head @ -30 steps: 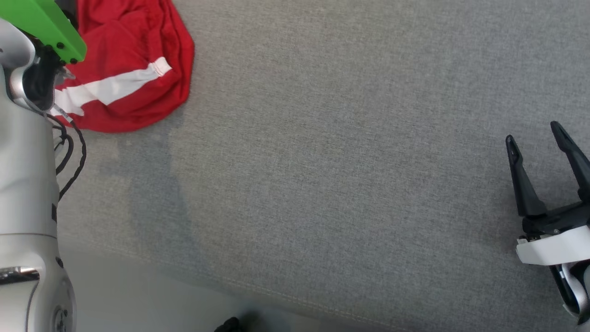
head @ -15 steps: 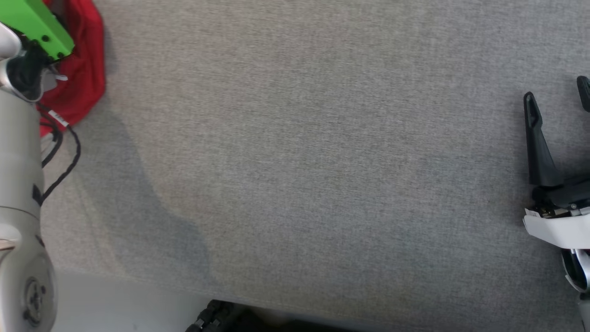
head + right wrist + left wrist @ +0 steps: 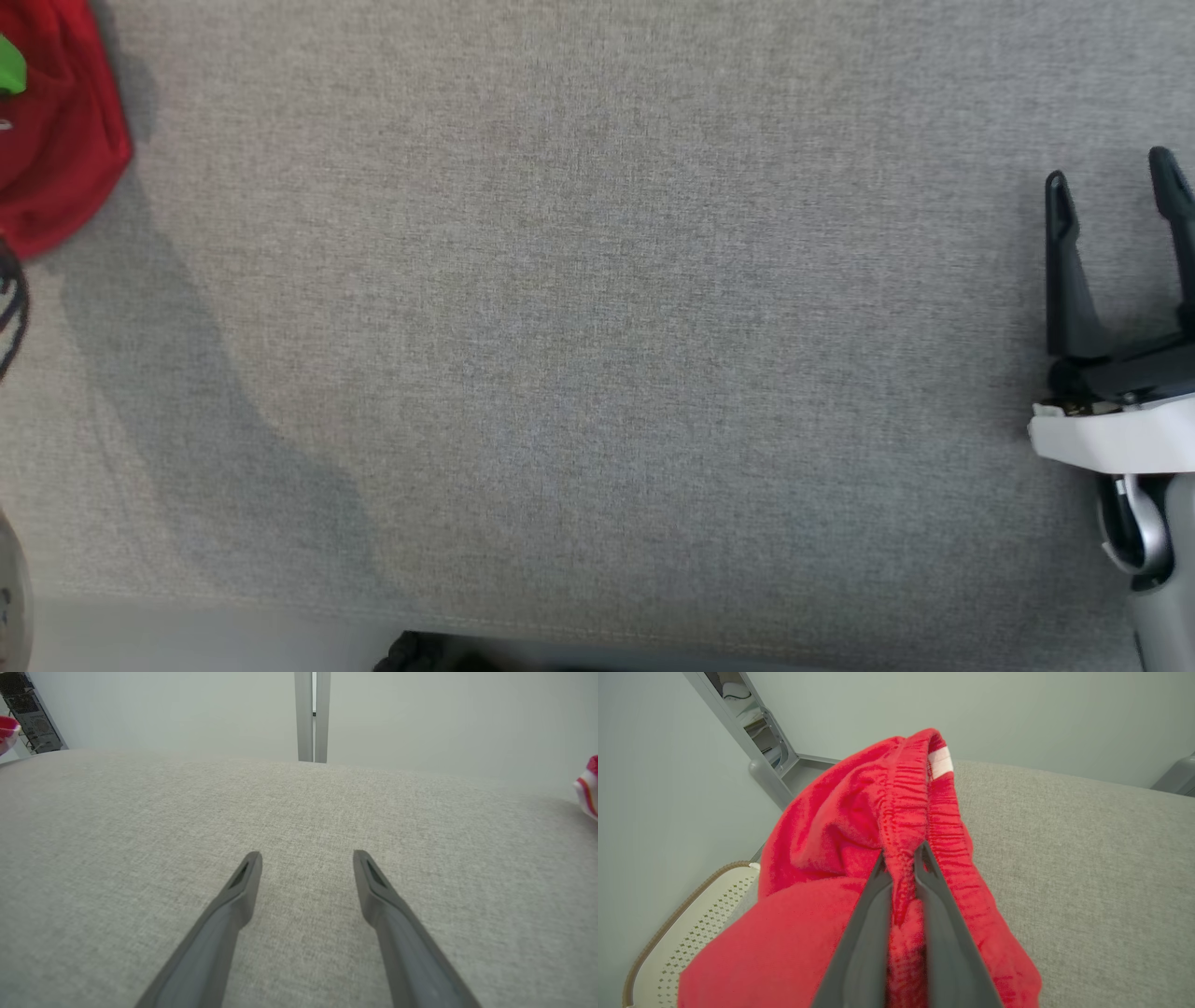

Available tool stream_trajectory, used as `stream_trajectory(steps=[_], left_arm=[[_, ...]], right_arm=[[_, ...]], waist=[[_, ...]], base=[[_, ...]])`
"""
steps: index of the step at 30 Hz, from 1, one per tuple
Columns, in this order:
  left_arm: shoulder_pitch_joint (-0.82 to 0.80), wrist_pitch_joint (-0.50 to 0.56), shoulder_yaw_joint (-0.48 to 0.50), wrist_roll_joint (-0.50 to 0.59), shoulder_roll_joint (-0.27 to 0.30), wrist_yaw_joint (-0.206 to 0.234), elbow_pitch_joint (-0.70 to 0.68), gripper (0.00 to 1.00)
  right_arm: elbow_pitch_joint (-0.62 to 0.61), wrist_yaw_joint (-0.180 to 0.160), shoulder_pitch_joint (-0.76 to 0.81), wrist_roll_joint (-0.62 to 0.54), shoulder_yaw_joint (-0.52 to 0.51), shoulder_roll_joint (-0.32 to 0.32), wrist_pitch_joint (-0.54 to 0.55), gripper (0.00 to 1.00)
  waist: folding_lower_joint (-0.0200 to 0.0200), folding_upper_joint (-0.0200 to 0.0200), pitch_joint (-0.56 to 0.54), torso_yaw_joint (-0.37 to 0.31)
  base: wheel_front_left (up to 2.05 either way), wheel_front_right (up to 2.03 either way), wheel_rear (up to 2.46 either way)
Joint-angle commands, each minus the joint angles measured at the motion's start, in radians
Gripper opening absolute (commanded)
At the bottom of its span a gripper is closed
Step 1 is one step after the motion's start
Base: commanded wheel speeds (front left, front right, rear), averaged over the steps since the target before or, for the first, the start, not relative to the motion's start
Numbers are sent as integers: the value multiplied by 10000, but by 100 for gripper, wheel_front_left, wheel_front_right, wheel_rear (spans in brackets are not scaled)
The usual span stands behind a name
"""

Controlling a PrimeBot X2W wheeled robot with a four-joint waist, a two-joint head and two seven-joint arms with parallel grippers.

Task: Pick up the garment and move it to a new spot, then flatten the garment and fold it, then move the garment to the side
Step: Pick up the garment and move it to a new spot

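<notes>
Red fabric garment with a gathered elastic waistband, bunched at the far left edge of the grey fabric-covered tabletop, pinched at that waistband between the nearly closed fingers of the left hand and draped down around them. Beside it, a cream perforated basket with a brown rim. Well apart at the right edge, the right hand, spread wide and holding nothing.

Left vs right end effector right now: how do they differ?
The left end effector is shut, its fingers pinching the elastic waistband of the red garment; the right end effector is open, fingers spread. The left end effector carries bunched cloth; the right end effector holds nothing, above the grey surface. Shared: two long dark fingers each.
</notes>
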Motion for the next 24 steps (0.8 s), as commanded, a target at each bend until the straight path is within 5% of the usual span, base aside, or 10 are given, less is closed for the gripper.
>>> stream_trajectory(steps=[1,9,16,24], left_arm=[[24,-218,-156,111,169,-64,-125,0],[725,-594,-2396,53,107,-134,-1899,0],[2239,847,-4455,-2240,810,-124,-5085,0],[3966,1639,-5553,-3753,1341,-127,-7982,0]], right_arm=[[369,-16,181,114,144,187,102,100],[886,-20,305,296,585,1042,59,100],[1175,-18,895,446,795,1604,59,100],[1240,-18,1558,474,881,1692,59,100]], waist=[[-1,0,-888,-147],[-1,0,-3284,-876],[-1,0,-5151,-2102],[-1,0,-6440,-3548]], base=[[0,0,0],[0,0,0],[0,0,0],[0,0,0]])
